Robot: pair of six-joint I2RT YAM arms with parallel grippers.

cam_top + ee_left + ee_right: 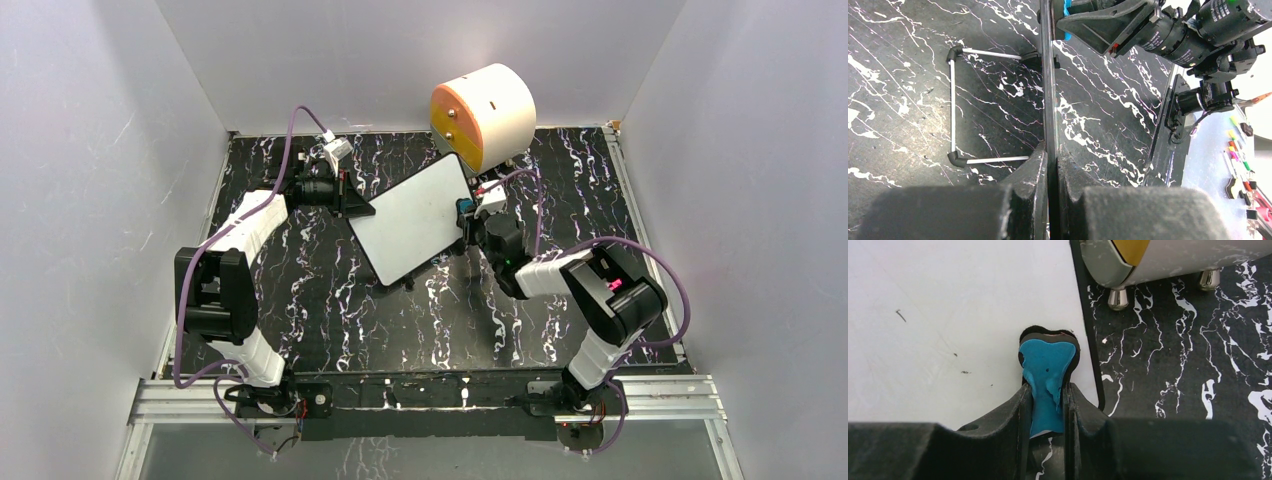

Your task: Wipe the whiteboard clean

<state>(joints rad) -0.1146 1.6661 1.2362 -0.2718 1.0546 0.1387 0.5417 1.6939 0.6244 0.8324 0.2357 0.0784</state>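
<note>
Blue eraser (1047, 371) half hidden in right gripper (1048, 388); whiteboard (948, 315) marks tiny, illegible

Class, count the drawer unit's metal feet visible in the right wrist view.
2: one foot beside the whiteboard's edge, the other foot further right. More may be hidden under the drawer unit.

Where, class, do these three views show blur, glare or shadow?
Top external: even, soft light, no glare on the whiteboard. Left wrist: the left gripper is blurred up close; the right edge is washed out. Right wrist: the blue eraser is sharp, the right gripper dark and soft.
</note>
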